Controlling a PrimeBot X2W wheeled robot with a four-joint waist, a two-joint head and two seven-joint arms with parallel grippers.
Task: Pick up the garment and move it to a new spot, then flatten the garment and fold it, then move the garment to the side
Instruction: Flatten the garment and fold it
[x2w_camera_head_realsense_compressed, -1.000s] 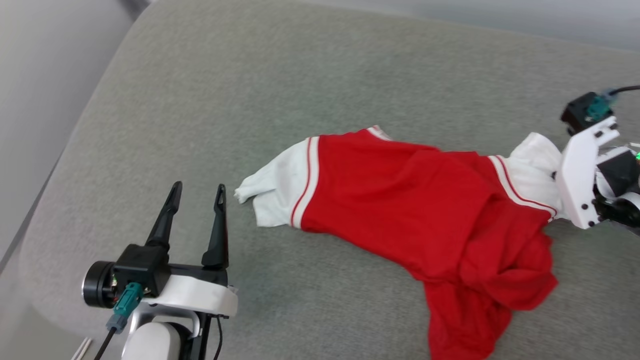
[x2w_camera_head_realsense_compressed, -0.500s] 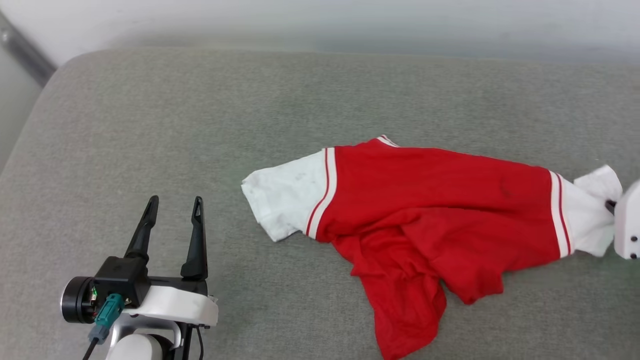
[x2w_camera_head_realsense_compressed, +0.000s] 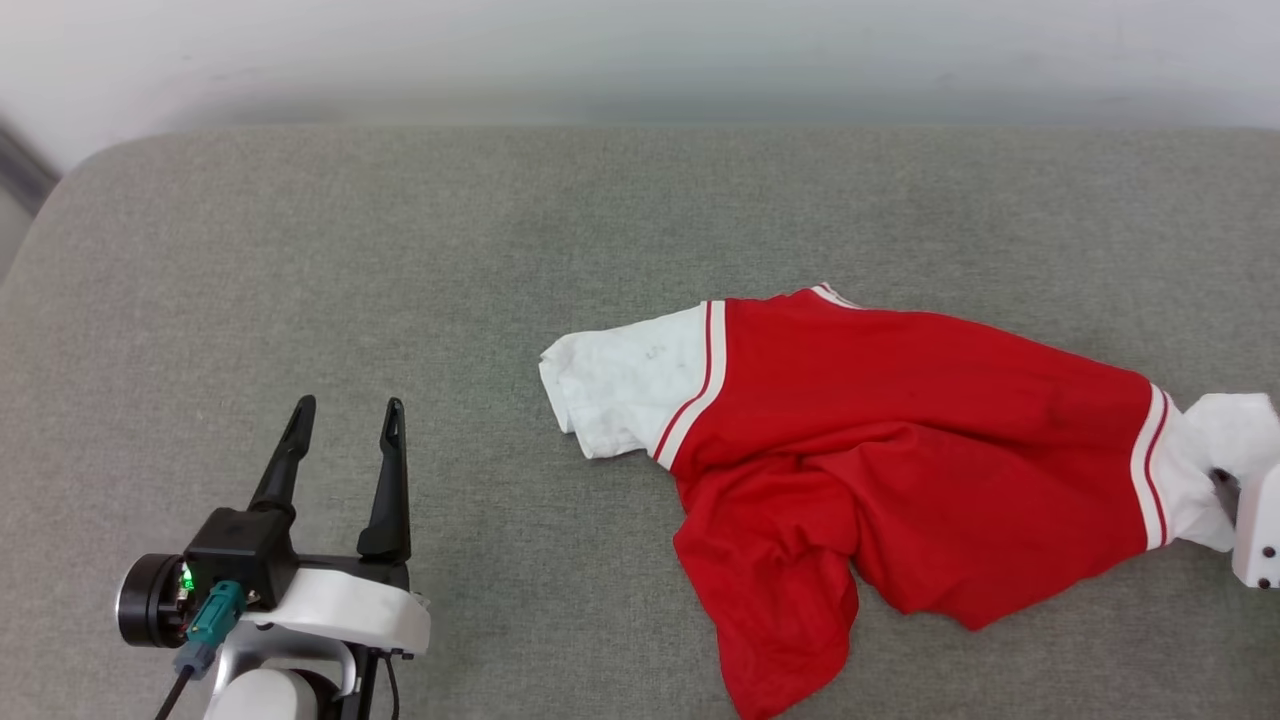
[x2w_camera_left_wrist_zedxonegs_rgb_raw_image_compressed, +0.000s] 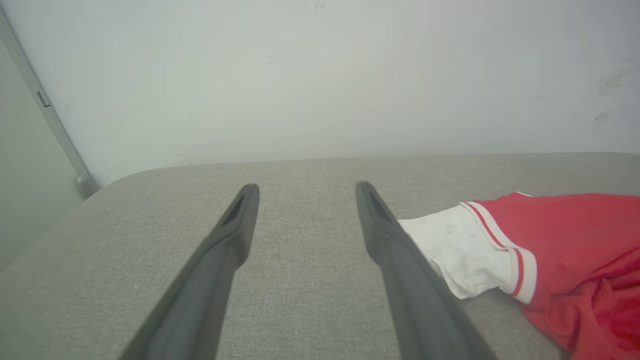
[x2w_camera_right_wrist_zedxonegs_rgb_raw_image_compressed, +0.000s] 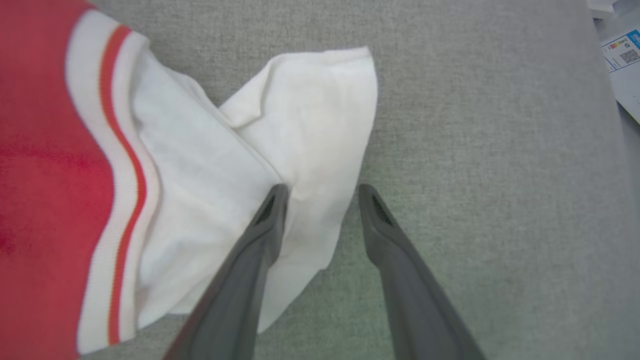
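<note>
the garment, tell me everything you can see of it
The garment is a red soft-knit T-shirt with white sleeves and red-and-white stripe trim, no lettering showing. It lies rumpled on the grey cushion, sleeves spread to either side, body bunched toward the robot. The right gripper stands open over one white sleeve's edge.

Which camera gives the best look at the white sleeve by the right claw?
The right wrist view: the white sleeve lies large mid-frame, crumpled on the cushion, at the right claw, jaws apart. The head view catches it small at its right edge. The left wrist view shows the other sleeve instead.
</note>
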